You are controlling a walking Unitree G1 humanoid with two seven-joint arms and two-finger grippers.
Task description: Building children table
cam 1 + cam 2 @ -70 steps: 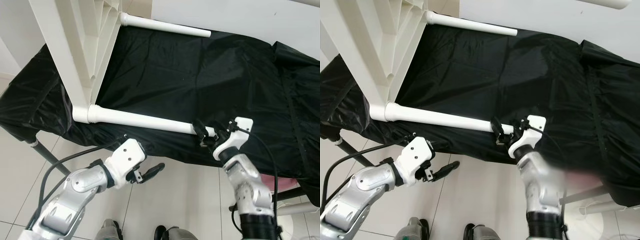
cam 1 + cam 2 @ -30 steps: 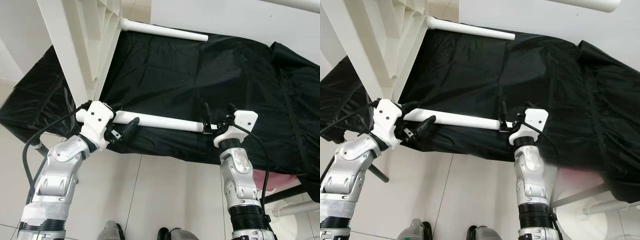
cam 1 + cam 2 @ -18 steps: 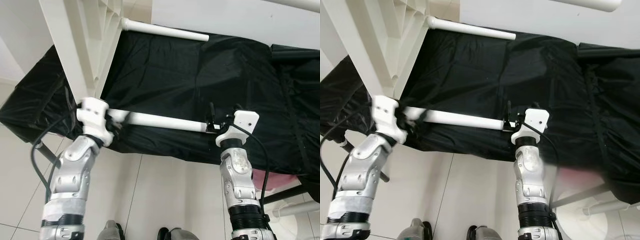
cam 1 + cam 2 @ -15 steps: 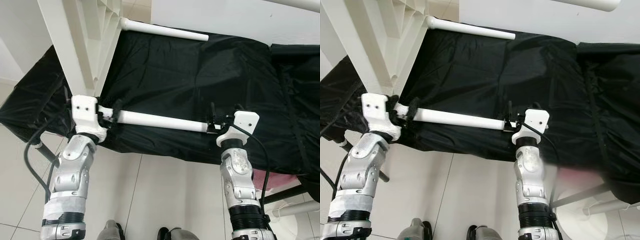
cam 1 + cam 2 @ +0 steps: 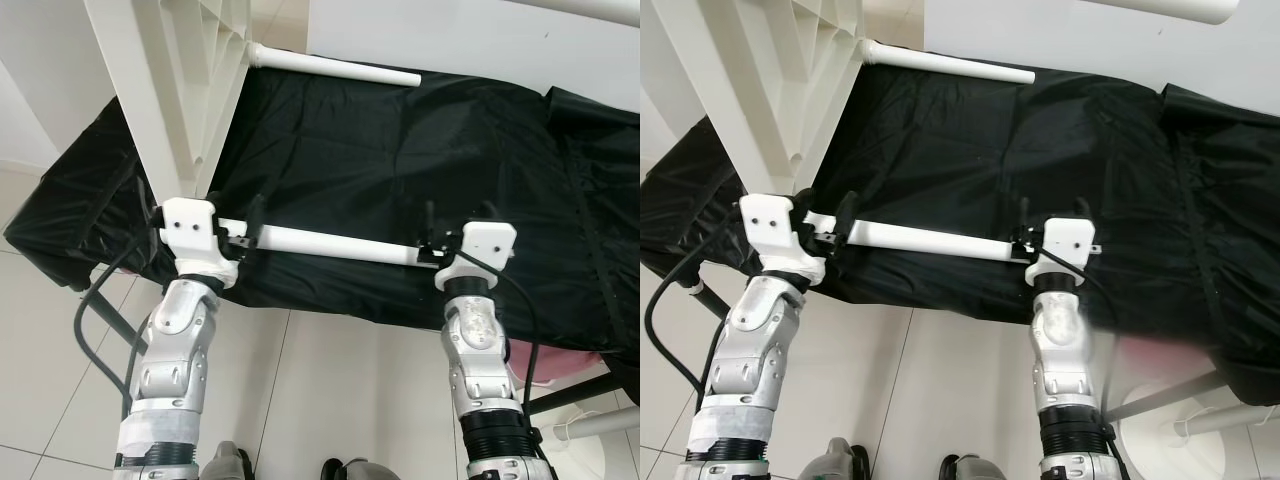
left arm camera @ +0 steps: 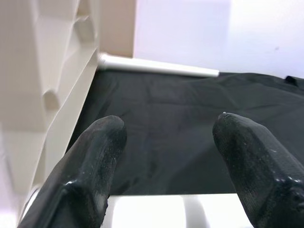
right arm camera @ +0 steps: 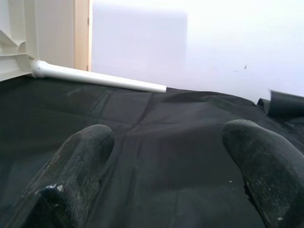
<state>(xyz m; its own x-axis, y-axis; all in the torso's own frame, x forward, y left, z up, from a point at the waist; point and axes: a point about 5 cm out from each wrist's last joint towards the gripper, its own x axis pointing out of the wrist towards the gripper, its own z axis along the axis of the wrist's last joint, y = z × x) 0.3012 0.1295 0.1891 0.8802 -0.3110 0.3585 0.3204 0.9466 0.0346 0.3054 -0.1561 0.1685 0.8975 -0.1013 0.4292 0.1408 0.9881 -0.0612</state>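
two table legs (image 5: 335,244) (image 5: 335,69) (both white)

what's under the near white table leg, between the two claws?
Black cloth lies directly under the near leg, draped over the front edge with tile floor below. Whatever the cloth covers is hidden. Left claw and right claw sit at the leg's ends.

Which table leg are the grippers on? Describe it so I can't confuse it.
On the black sheet, the white tabletop stands on edge at the left. The near leg juts from its lower corner, with both grippers at it; the far leg lies against the wall, untouched.
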